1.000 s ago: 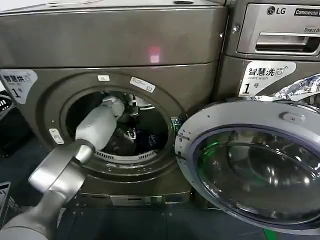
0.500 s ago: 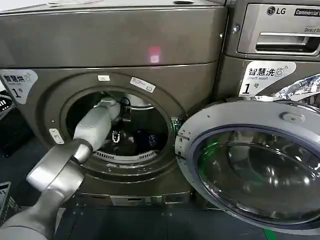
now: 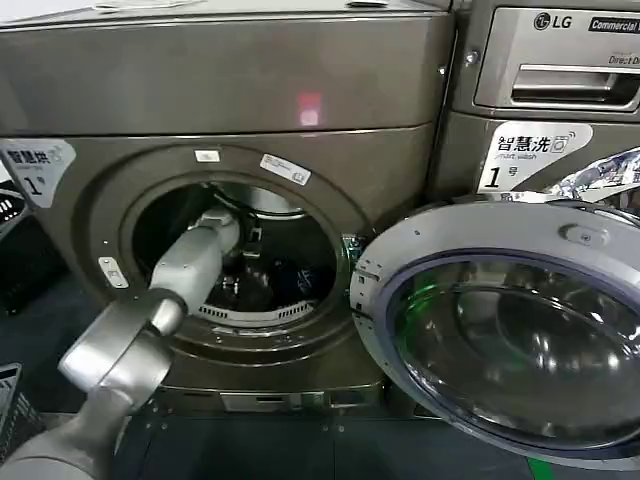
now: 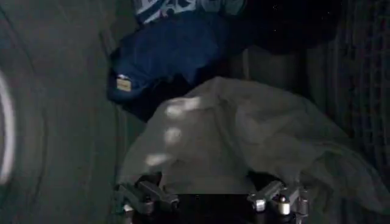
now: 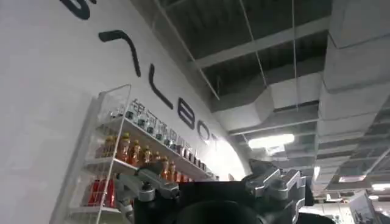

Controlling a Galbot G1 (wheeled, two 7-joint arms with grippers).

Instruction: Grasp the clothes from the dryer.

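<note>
Reaching into the dryer [image 3: 240,90] with my left gripper [image 4: 210,198] spread wide over the pale cloth [image 4: 244,140], I risk pinching only a loose fold that slips free.

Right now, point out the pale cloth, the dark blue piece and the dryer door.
pale cloth [image 4: 244,140], left wrist view, middle of its bunched top.
dark blue piece [image 4: 173,52], left wrist view, its broad fold.
dryer door [image 3: 400,245], head view, grey rim.

The robot's left arm [image 3: 190,265] now reaches deeper into the dryer [image 3: 240,120] than a second ago, its wrist lower and closer to the drum floor. The left gripper [image 4: 210,204] has dropped from mid-opening to just above the clothes [image 4: 244,140], the pale cloth lying directly ahead of its spread fingers [image 4: 146,195].
</note>
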